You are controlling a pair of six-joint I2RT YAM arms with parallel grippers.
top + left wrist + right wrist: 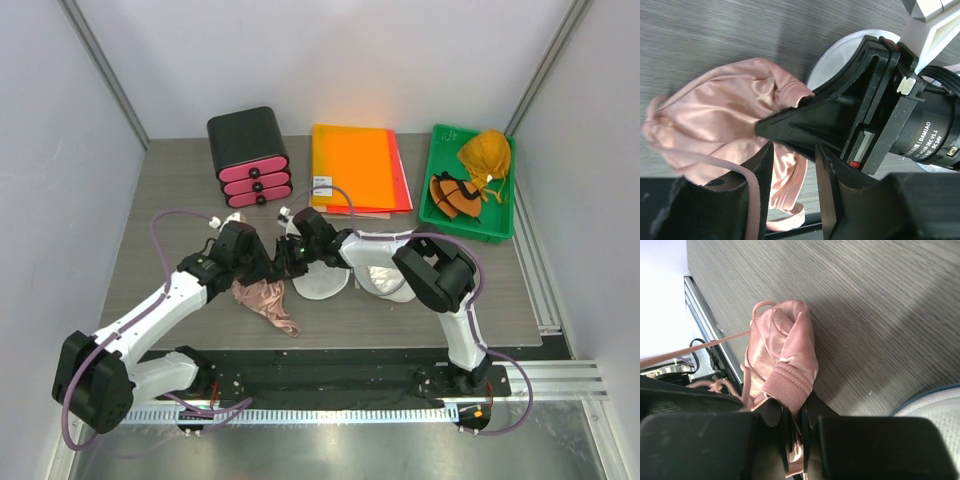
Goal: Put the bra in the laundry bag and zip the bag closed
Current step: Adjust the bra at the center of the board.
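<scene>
1. Progress: the bra is outside the bag. Insertion and zipping remain.
2. The right hand is clamped on the bra's ribbed band. The left hand has its fingers apart and grips nothing.
3. Bra: glossy pink satin, crumpled, with thin straps, on the grey wood-grain desk beside the bag.
4. Bag: white mesh, round, lying open.

Whole thing sits on a grey wood-grain table boxed in by plain pale walls, with aluminium frame posts slanting up at the upper left and upper right. Across the back there's a black mini drawer unit with pink drawers, orange folders catching some glare, and a green tray at upper right. A shiny metal surface runs along the bottom edge.
</scene>
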